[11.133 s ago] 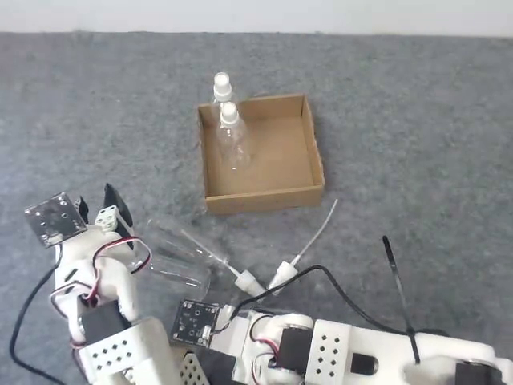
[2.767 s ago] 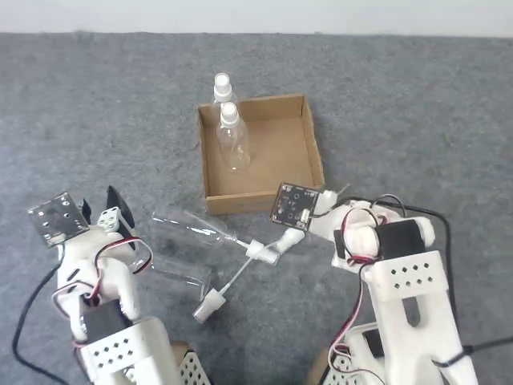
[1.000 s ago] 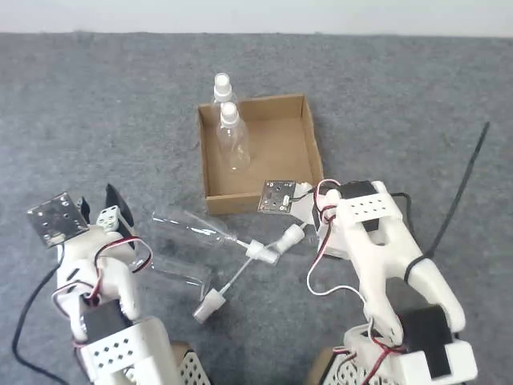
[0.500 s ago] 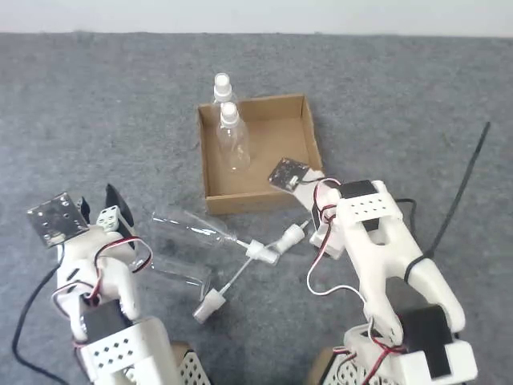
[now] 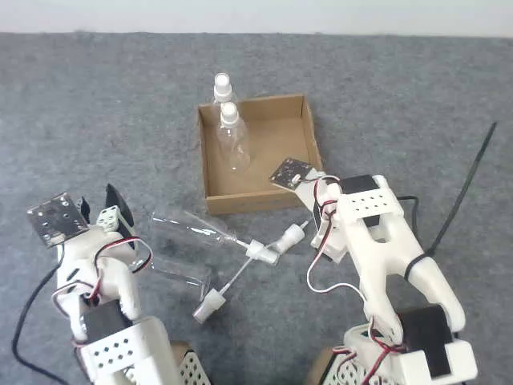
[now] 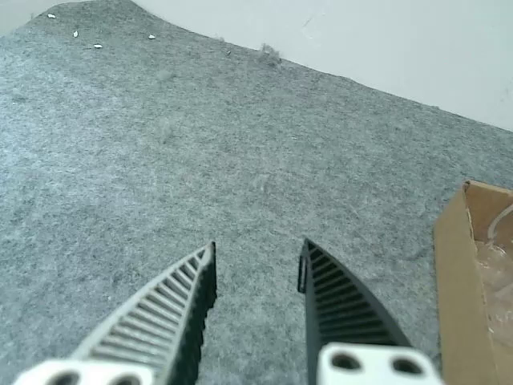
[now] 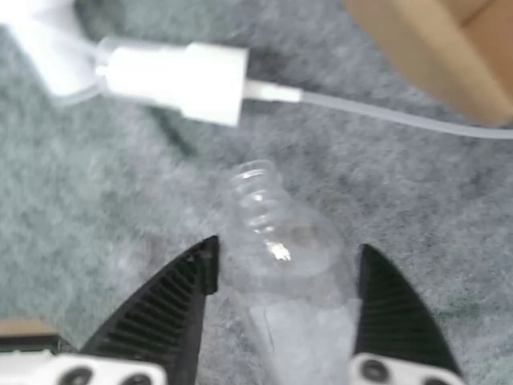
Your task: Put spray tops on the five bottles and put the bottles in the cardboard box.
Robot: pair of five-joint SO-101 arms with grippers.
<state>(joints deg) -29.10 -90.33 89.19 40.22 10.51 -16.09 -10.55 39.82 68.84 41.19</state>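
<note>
left arm [image 5: 98, 282] and right arm [image 5: 383, 241]: white shells, black servos, red, black and white wires, hole-dotted base blocks. right gripper [image 7: 287, 250] has black ribbed fingers; left gripper [image 6: 258, 250] one grey, one black.

Count: 5 clear bottles [image 5: 233, 144], 5 white spray tops [image 5: 210, 305], 1 cardboard box [image 5: 264, 199], 2 arms [image 5: 377, 241].

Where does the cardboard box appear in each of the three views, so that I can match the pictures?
High view: the cardboard box sits at the middle, open side up, just beyond the right arm.
Left wrist view: one brown wall at the picture's edge, past the open left claw.
Right wrist view: a brown corner beyond the loose spray top and its tube.
Shared landmark: the grey felt under everything.
</note>
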